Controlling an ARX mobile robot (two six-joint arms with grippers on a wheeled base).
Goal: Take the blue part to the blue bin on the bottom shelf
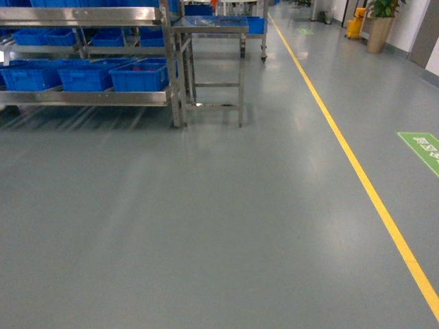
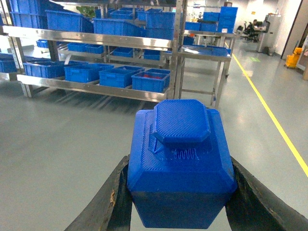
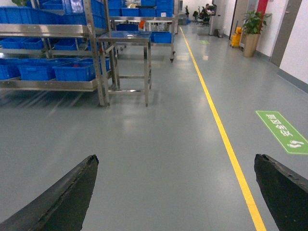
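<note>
Blue ridged part [image 2: 182,163] clamped in left pincer [image 2: 180,202]; faintly blurred.

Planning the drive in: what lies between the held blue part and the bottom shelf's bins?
Only bare grey floor, per the left wrist view: the left gripper holds the blue part, the bottom shelf beyond.
</note>
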